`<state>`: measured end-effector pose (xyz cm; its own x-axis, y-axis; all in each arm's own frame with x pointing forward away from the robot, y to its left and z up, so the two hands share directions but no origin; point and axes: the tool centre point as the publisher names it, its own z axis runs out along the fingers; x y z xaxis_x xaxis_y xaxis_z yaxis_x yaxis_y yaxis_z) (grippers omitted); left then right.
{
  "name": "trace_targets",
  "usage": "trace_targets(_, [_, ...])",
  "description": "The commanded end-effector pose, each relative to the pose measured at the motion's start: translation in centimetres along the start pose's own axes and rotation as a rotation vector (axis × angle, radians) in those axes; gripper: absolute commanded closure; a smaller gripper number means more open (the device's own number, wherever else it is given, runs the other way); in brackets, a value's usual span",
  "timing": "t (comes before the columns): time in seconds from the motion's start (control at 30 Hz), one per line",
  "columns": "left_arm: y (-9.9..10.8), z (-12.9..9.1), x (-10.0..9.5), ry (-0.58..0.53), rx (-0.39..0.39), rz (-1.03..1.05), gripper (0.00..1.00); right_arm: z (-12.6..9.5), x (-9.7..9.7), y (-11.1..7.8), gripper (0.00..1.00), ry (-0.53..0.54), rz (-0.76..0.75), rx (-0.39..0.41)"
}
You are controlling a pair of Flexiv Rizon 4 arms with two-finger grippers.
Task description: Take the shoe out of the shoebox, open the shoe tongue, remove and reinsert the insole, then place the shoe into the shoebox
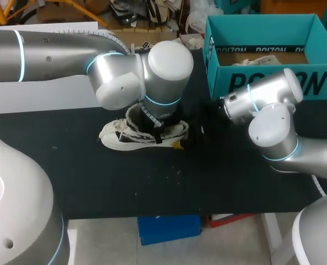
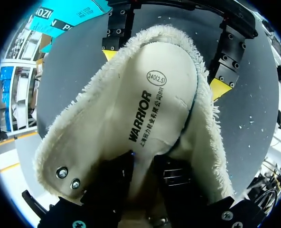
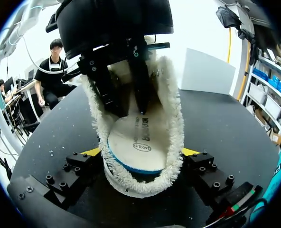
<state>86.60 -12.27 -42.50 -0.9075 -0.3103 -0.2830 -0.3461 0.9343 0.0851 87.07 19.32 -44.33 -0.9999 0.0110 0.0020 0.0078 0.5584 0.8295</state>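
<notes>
Near the middle of the black table, a cream shoe with cream laces and a fleecy lining, standing on its sole, toe toward the left side, heel toward the right. Straight above it, hiding most of the opening from the head camera, the left arm. Down inside the opening, the left gripper, closed on the front part of the insole, with that pale strip running between its two dark fingers. At the heel, the right gripper, clamped on the shoe from two sides, one yellow tip against each flank of the fleecy collar. Along the insole, a line of dark block lettering with a row of smaller characters beside it. Nearer the heel end, an oval stamp with figures inside. Along one edge of the insole, a thin blue rim, lifted slightly off the lining. Behind and to the right, well apart from the shoe, the teal shoebox, upright and open at the top, with crumpled pale paper on a brown floor inside. Across its near wall, large dark capitals. Along the inner back wall, a dark band with pale print. On the table around the shoe, scattered pale specks.
</notes>
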Motion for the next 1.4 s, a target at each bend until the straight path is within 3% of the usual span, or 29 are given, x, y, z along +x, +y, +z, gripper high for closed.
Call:
trace_targets(0.03, [-0.3, 2.0, -0.7, -0.036, 0.01, -0.003, 0.72, 0.2, 0.0, 0.0, 1.0, 0.001, 0.001, 0.002])
trace_targets(0.53, [0.5, 2.8, -1.5, -0.047, 0.11, -0.014, 0.79, 0.2, 0.0, 0.0, 1.0, 0.001, 0.001, 0.002])
trace_targets(0.87, [-0.1, 2.9, -1.5, -0.086, 0.082, -0.001, 0.8, 0.2, 0.0, 0.0, 1.0, 0.001, 0.001, 0.002])
trace_targets(0.9, [-0.2, 3.0, -1.6, -0.081, 0.081, 0.007, 0.87, 0.2, 0.0, 0.0, 1.0, 0.001, 0.001, 0.002])
trace_targets(0.93, [-0.2, 3.0, -1.6, -0.072, 0.082, 0.013, 1.0, 0.2, 0.0, 0.0, 1.0, 0.001, 0.001, 0.002])
trace_targets(1.17, [0.0, 2.7, -1.8, 0.04, 0.101, 0.044, 1.0, 0.2, 0.0, 0.0, 1.0, 0.001, 0.001, 0.002])
trace_targets(1.4, [0.4, 0.1, -1.4, 0.128, 0.144, 0.154, 1.0, 0.2, 0.0, 0.0, 1.0, 0.001, 0.001, 0.002])
